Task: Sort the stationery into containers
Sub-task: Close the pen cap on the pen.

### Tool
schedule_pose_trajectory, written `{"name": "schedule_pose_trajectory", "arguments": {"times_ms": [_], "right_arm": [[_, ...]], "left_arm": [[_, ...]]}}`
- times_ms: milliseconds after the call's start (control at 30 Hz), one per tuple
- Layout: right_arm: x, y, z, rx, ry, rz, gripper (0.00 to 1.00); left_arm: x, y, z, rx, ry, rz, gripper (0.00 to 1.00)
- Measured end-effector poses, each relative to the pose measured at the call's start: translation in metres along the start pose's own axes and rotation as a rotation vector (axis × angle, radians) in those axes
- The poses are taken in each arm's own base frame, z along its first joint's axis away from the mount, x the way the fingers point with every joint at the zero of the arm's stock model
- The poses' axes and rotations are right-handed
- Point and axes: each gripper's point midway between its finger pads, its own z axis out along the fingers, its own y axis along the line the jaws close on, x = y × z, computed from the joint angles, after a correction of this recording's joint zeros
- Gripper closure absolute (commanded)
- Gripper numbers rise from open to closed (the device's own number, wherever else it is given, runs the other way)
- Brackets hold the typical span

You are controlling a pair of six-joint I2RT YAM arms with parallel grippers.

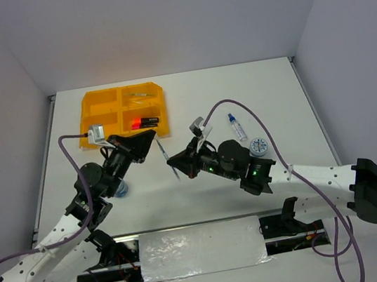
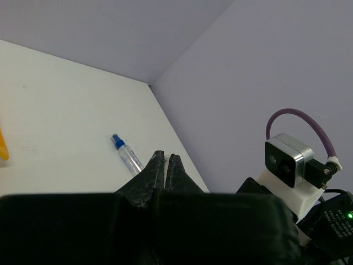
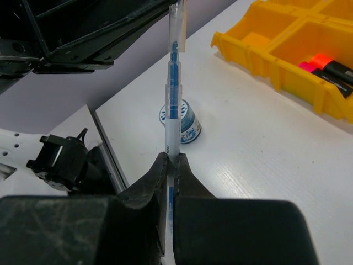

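Blue ink shows through the clear barrel of the pen, which I have clamped between the right fingers and lifted off the white surface. The barrel runs straight out past their tips. Its far end reaches the tips of the left fingers, which are pressed together; I cannot tell whether they touch the pen.

Beyond the right fingers and below the pen, a grey-blue roll stands on the surface under the left arm. Further out, to the right of the right fingers in their own view, sits the orange-yellow tray. Black markers, one capped red-orange and one pink, lie in the compartment nearest those fingers. In the compartment behind it I see a few thin pale items, too small to make out.

Ahead of the left fingers, a clear bottle with a blue cap lies flat on the surface, well apart from the tray. A second roll stands just beside the right arm, behind its fingers.
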Motion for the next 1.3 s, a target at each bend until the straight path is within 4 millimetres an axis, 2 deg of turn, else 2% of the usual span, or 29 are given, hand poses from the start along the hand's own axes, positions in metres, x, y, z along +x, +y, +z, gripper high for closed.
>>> {"name": "schedule_pose_trajectory", "arguments": {"times_ms": [233, 900, 1033, 1300], "right_arm": [[-0.009, -0.001, 0.002, 0.014, -0.014, -0.034, 1.00], [-0.013, -0.001, 0.000, 0.019, -0.018, -0.056, 1.00], [-0.025, -0.003, -0.002, 0.042, -0.055, -0.054, 1.00], [-0.029, -0.004, -0.002, 0.060, -0.054, -0.057, 1.00]], "left_arm": [[-0.010, -0.007, -0.001, 0.000, -0.008, 0.002, 1.00], [-0.007, -0.007, 0.007, -0.010, 0.013, 0.029, 1.00], [-0.002, -0.009, 0.005, 0.004, 0.038, 0.029, 1.00], [-0.004, -0.012, 0.004, 0.015, 0.033, 0.027, 1.00]]}}
